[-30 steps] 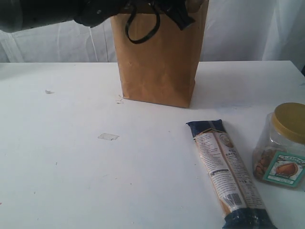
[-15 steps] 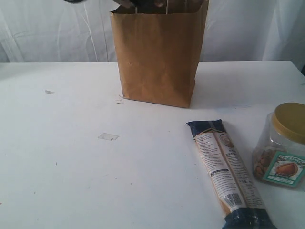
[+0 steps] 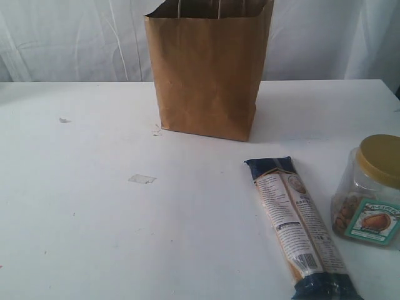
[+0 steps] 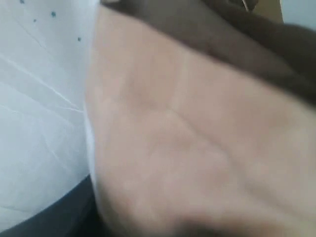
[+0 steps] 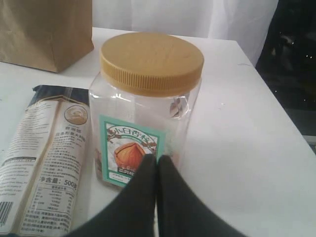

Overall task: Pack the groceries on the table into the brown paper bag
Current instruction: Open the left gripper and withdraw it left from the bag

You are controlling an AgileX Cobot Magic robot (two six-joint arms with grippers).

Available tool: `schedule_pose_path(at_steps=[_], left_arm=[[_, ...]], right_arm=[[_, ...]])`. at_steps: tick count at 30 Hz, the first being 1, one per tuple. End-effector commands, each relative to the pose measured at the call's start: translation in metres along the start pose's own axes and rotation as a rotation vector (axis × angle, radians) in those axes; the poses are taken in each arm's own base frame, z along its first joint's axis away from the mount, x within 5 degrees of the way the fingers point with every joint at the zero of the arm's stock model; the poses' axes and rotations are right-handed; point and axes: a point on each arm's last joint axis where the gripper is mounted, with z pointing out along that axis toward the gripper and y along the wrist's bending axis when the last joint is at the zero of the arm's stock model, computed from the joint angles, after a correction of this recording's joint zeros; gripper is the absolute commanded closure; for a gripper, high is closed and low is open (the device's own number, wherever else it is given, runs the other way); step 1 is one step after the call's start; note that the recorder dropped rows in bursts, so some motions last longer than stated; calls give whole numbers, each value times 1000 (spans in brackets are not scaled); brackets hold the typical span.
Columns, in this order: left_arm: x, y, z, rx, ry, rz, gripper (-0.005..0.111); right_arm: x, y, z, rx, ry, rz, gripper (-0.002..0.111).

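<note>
My right gripper (image 5: 157,159), closed on nothing, points straight at the upright gold-lidded clear jar (image 5: 145,108) just ahead; the long pasta packet (image 5: 49,148) lies beside it.

Open across the left and middle of the surface (image 3: 94,219), bar a few scuffs. Blocked at back centre by the upright brown paper bag (image 3: 206,75). Narrowed on the right by the flat long pasta packet (image 3: 297,225) and the gold-lidded clear jar (image 3: 370,190); slim gap between. Barred close ahead of the right gripper (image 5: 157,159) by that jar.
</note>
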Motion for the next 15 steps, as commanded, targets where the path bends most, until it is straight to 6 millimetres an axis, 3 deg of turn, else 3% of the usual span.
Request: schedule_pose_path(at_steps=[1, 4, 11, 15], left_arm=[[17, 44, 11, 182, -356, -198, 107], [19, 59, 15, 316, -672, -222, 107], [57, 76, 70, 368, -701, -221, 107], [73, 90, 99, 351, -786, -326, 107]], right_arm=[[0, 0, 0, 8, -6, -5, 108], [0, 0, 0, 8, -6, -5, 108], [0, 0, 0, 8, -6, -5, 108], [0, 0, 0, 8, -6, 10, 108]])
